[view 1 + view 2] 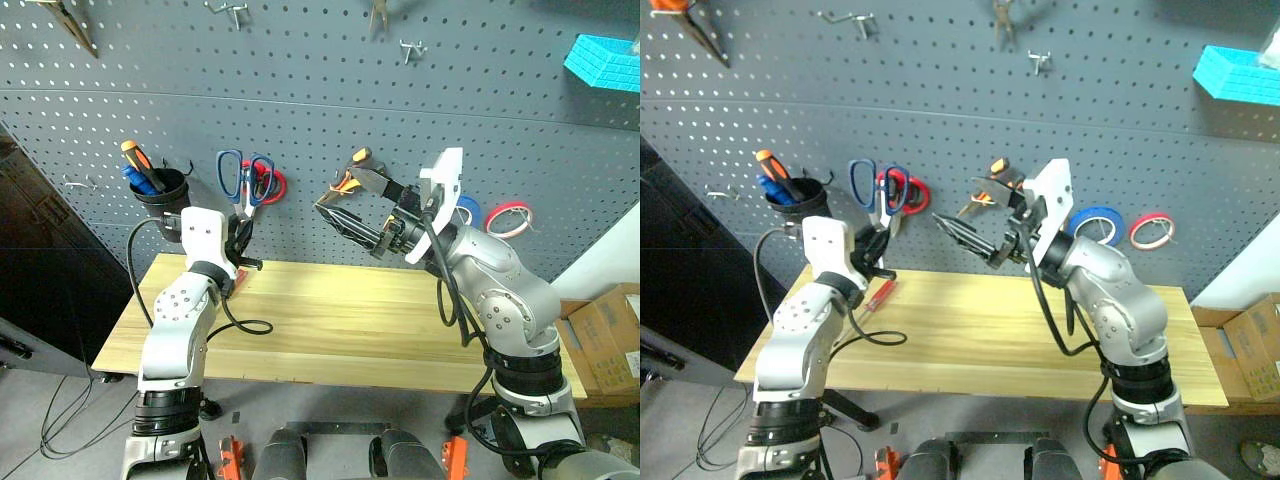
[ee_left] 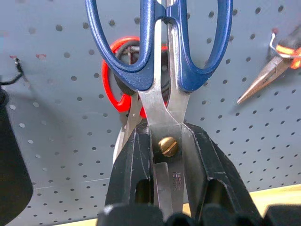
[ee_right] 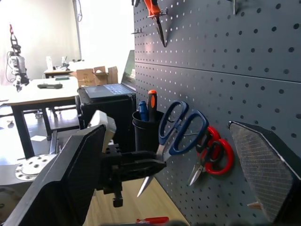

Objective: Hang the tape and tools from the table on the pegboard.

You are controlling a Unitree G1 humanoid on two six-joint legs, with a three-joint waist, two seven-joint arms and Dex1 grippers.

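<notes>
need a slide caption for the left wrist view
Left tool shut on the blue-handled scissors at the pivot, handles raised against the pegboard before red-handled scissors.

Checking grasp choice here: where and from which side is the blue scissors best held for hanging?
At the blades around the brass pivot, from below, as the left gripper holds the blue scissors now. They stand handles-up against the pegboard, so both loops remain free for a hook.

Blue-handled scissors [image 2: 160, 70], dotted grey pegboard [image 1: 300, 90]
</notes>
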